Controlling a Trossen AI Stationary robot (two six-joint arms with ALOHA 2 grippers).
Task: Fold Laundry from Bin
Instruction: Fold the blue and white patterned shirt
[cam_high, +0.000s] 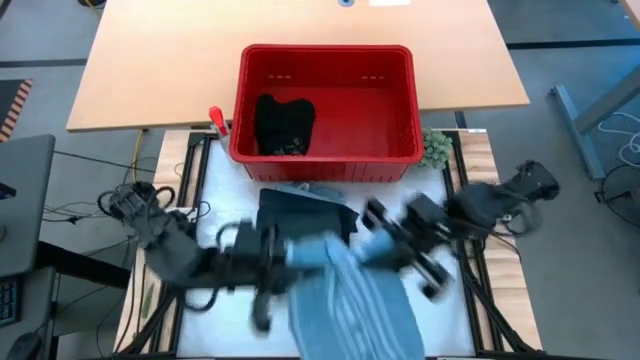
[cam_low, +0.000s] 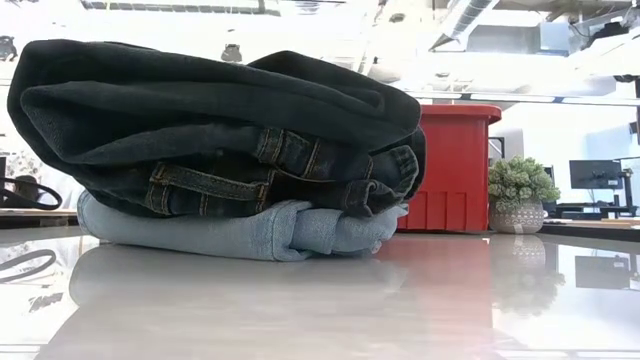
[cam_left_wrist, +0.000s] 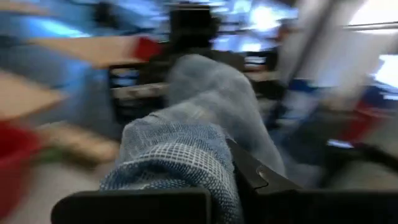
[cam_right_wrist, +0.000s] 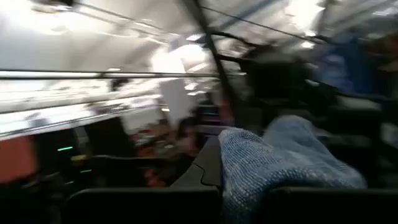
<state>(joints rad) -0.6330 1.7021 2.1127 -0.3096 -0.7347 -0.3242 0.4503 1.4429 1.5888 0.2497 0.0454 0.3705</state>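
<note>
Folded jeans (cam_low: 230, 150) sit stacked right at the low camera, with the red bin (cam_high: 326, 100) behind them holding only a black garment (cam_high: 284, 123). Your left gripper (cam_high: 283, 255) and right gripper (cam_high: 372, 243) are each clamped on the light blue striped shirt (cam_high: 352, 295) (it's hanging between them in front of the bin). You'd probably want to keep both hands level and the top edge taut, then lay it flat before creasing.

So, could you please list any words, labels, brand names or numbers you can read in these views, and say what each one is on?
None can be read in any view.
The red bin shows only small slots, no lettering.
The folded jeans show no readable tag.
The blue garment, held by the left hand and right hand, has stripes only.
Monitors behind are too small to read.
</note>
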